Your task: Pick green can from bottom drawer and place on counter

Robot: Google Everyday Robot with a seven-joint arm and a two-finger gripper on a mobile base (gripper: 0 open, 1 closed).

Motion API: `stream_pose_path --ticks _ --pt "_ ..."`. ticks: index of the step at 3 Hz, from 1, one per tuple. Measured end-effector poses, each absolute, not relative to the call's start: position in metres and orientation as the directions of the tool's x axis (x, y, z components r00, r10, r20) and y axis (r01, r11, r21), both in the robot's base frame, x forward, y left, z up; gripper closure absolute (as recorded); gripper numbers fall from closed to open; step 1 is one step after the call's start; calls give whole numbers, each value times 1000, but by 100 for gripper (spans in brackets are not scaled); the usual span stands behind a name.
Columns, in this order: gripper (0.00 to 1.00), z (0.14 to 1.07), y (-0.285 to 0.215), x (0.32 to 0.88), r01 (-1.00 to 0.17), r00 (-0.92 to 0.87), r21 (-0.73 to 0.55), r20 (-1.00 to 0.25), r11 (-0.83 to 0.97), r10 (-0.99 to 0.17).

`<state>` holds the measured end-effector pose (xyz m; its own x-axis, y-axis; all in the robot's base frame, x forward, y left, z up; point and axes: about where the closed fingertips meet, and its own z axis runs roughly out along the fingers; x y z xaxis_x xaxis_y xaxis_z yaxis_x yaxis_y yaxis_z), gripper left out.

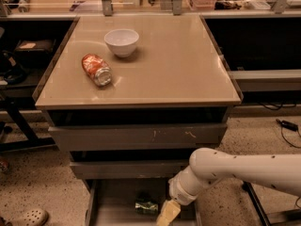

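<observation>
The green can [146, 206] lies on its side on the floor of the open bottom drawer [110, 206], the lowest of three grey drawers. My gripper [168, 213] hangs at the end of the white arm over the drawer's right part, just to the right of the can and apart from it. Its pale yellow fingers [168, 212] point down and run off the bottom edge of the view. The beige counter [178, 65] spreads above the drawers.
An orange-red can [96, 69] lies on its side on the counter's left part, with a white bowl [122, 42] behind it. Dark shelves flank the cabinet. A cable lies on the floor at the right, a shoe at the bottom left.
</observation>
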<state>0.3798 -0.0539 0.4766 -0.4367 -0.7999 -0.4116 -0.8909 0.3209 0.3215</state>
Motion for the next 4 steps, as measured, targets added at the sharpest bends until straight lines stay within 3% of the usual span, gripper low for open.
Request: stream_pose_path --ticks 2,4 --pt "0 453 -46 372 -883 -447 355 -445 306 -776" --pt "0 367 -19 383 -889 -437 381 -548 252 -713"
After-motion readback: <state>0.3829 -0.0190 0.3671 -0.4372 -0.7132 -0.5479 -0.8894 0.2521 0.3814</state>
